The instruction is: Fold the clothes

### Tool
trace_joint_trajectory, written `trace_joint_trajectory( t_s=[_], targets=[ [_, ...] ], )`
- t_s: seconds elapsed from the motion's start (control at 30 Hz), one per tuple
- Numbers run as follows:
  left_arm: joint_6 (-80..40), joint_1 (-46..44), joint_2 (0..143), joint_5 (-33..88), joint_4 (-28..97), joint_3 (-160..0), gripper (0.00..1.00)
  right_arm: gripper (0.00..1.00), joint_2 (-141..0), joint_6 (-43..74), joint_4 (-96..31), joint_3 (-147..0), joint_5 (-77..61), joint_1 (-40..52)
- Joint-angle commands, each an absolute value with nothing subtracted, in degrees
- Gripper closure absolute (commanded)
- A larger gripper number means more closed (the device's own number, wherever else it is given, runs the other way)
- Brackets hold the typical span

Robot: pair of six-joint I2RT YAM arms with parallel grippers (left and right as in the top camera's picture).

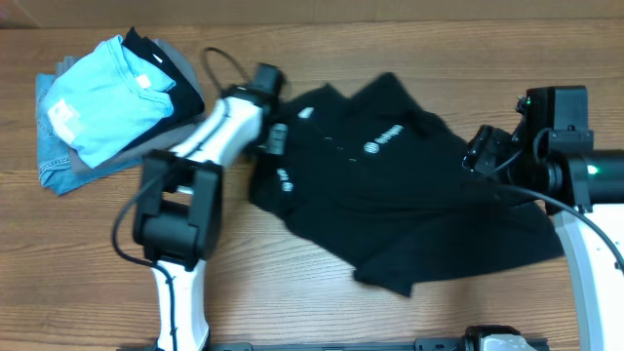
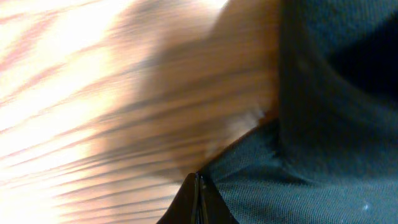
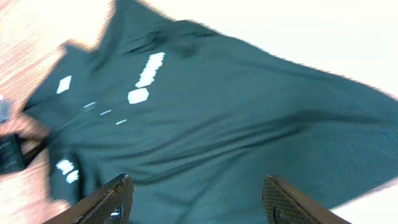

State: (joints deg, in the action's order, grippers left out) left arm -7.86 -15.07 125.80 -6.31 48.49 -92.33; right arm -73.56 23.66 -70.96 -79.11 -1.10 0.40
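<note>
Table point(image 1: 322, 312): a wood-grain top is being occupied by the shirt at the middle and right and by a pile of garments at the far left.
Polo shirt point(image 1: 409, 205): the black shirt is being left spread face up and rumpled, lying slantwise, with the collar end towards the far left and the hem towards the near right.
Pile: a light blue T-shirt point(image 1: 102, 97) is being carried on top of grey and denim folded garments point(image 1: 58, 171), well apart from the polo shirt.
Right gripper point(image 3: 198, 199): the jaws are being kept wide apart above the shirt's right side, and nothing is being held.
Left gripper point(image 2: 199, 198): the fingers are being pressed fully together at the shirt's left edge. The fabric edge is being met at the tips, and whether cloth is being pinched cannot be told.
Logos: a white chest logo point(image 1: 385, 136) and a smaller white sleeve mark point(image 1: 285, 177) are being shown.
</note>
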Motion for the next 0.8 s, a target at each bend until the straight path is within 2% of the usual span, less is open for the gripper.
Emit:
trace_joint_trajectory(
  t_s=[0.0,0.2,0.33,0.5,0.67,0.77],
  targets=[
    [-9.67,-4.78,129.54,-9.54,52.49,-89.86,0.96,0.3,-76.66,29.04,-70.52,-77.47,3.79,-0.99],
    [-1.69,2.15,128.07,11.73,54.33,-90.04,0.96,0.29,-85.1,30.0,-69.93,-75.68,3.79,-5.04],
    [1.41,3.42,123.52,21.19,54.39,-90.76,0.96,0.26,-91.74,28.08,-70.06,-75.55,3.79,-6.87],
    [1.8,3.16,114.93,22.13,55.51,-92.84,0.89,0.27,-98.8,28.05,-69.49,-73.8,3.86,-11.0],
    [1.78,2.87,105.62,22.11,59.16,-96.53,0.74,0.33,-104.75,26.94,-67.51,-71.57,3.16,-19.57],
    [1.76,2.87,100.42,22.13,61.19,-97.8,0.67,0.31,-105.93,22.35,-64.93,-69.95,-4.62,-24.49]
  ],
)
